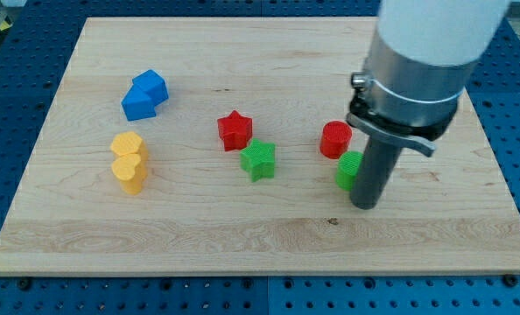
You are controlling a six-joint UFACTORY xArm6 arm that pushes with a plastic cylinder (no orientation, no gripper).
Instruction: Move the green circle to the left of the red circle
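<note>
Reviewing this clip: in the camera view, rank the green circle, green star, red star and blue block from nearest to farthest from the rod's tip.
Measured from my tip:
1. Green circle, right against the rod on its left side.
2. Green star, further left, mid-board.
3. Red star, just up-left of the green star.
4. Blue block, far toward the view's upper left.

a pale wooden bench (269,236) lies over a blue perforated base. on it, toward the view's left, sit a blue block (144,94) and below it a yellow block (130,161). near the middle a red star (235,129) stands just beside a green star (258,160). to the view's right a red circle (335,139) adjoins a green circle (348,170), with my tip (365,205) resting on the board at the green circle's right.
</note>
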